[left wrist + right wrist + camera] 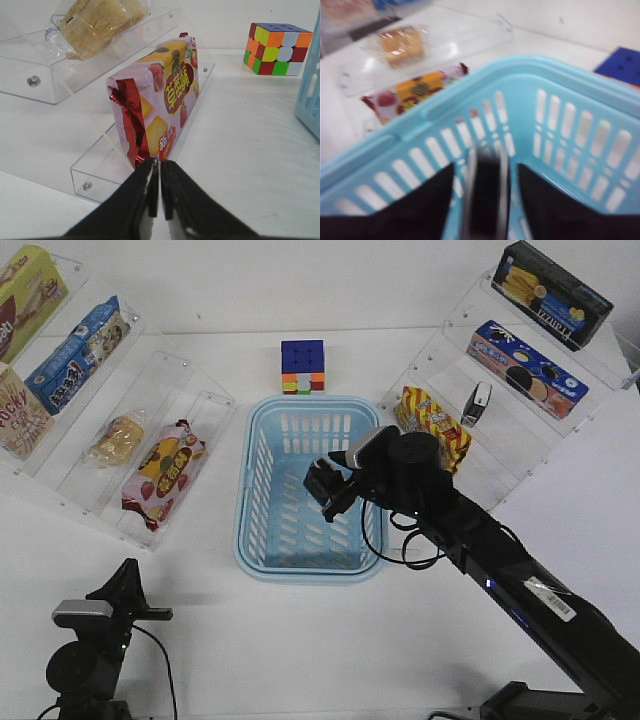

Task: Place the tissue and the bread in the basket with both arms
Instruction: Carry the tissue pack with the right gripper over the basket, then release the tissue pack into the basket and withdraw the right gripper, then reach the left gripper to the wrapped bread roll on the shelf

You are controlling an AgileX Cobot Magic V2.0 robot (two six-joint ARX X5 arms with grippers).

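Observation:
The light blue basket (255,480) stands mid-table. My right gripper (326,494) hangs over its inside, and in the right wrist view (485,172) its jaws stand apart. The black tissue packet (487,197) sits blurred between them with blue gaps on both sides, over the basket (560,80) floor. The bread (117,440) lies in its clear wrapper on the left acrylic shelf and also shows in the left wrist view (100,20) and the right wrist view (401,44). My left gripper (128,572) is shut and empty near the front left, and its tips (160,161) point at the shelf.
A red-and-pink strawberry packet (163,472) lies on the shelf beside the bread, just beyond my left fingertips (150,165). A colour cube (302,366) stands behind the basket. Acrylic shelves (520,370) with snack boxes flank both sides; a small black-and-white object (478,403) stands on the right one.

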